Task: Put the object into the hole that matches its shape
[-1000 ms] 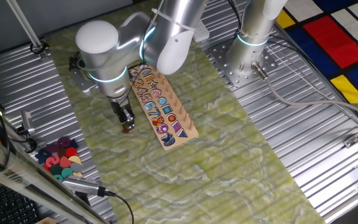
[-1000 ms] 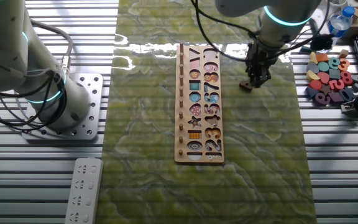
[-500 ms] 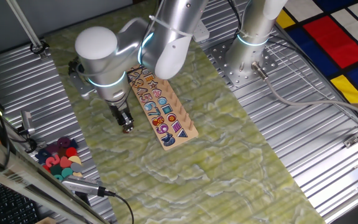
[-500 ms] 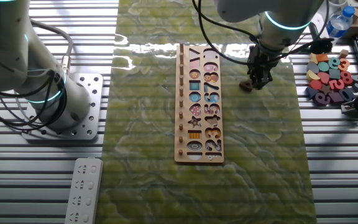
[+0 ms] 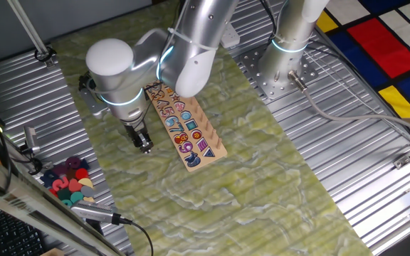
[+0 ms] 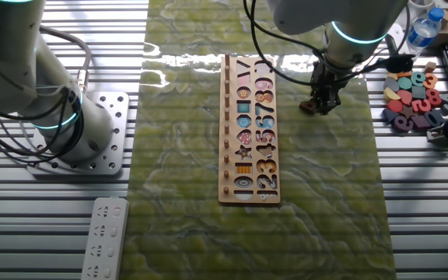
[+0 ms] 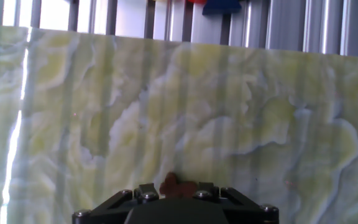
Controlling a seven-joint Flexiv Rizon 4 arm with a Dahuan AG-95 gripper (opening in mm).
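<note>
- One fixed view gives you a high, oblique look across the green mat (image 5: 262, 178).
- The other looks almost straight down.
- Both share the puzzle board (image 6: 247, 128).
- Your hand view sits close above the mat.

Green marbled mat (image 5: 212, 178) over a ribbed metal table (image 5: 361, 163); colour-block floor (image 5: 383, 35) at upper right

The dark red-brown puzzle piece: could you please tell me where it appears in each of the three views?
One fixed view: the puzzle piece is at the claw tip, left of the wooden board.
The other fixed view: the piece is upper right, at the claw tip, right of the board.
Hand view: it peeks out at bottom centre, over the green mat.
Shared landmark: the green mat.
</note>
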